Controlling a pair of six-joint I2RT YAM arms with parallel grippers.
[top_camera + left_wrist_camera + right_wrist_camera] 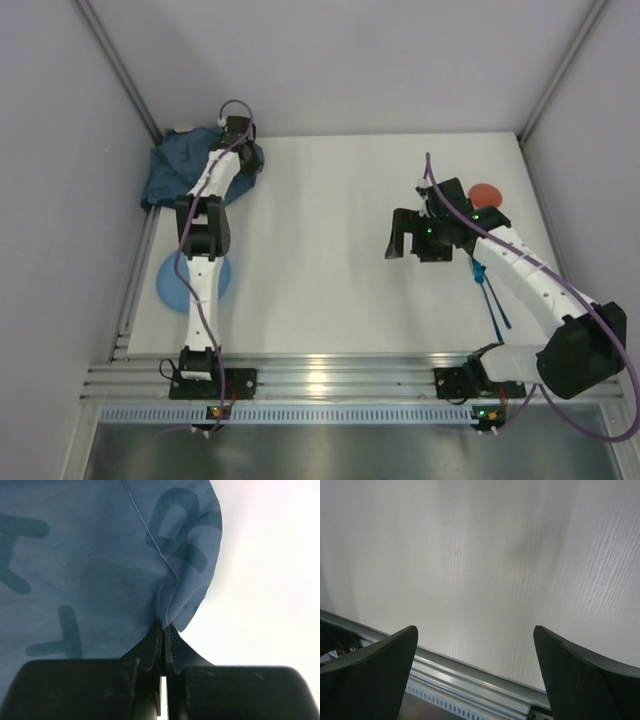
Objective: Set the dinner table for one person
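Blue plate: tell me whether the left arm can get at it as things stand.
Probably not yet. The left gripper is shut on the blue cloth at the far corner, and the blue plate lies near that arm's base, partly under its own links.

- The middle of the bench [330, 240] is lying bare between the two arms, giving the widest passage.
- A crumpled blue cloth [172, 172] is filling the far left corner, with the left hand [237, 128] pinching a fold of its edge.
- A blue plate [168, 285] is sitting under the left arm, blocking low passes at the near left.
- The right hand [400, 240] is hovering over bare bench, fingers spread wide.
- An orange-red disc [487, 192] and a blue utensil [492, 300] are crowding the right side.
- Grey walls [60, 200] and a metal rail [330, 380] are hemming in the edges.
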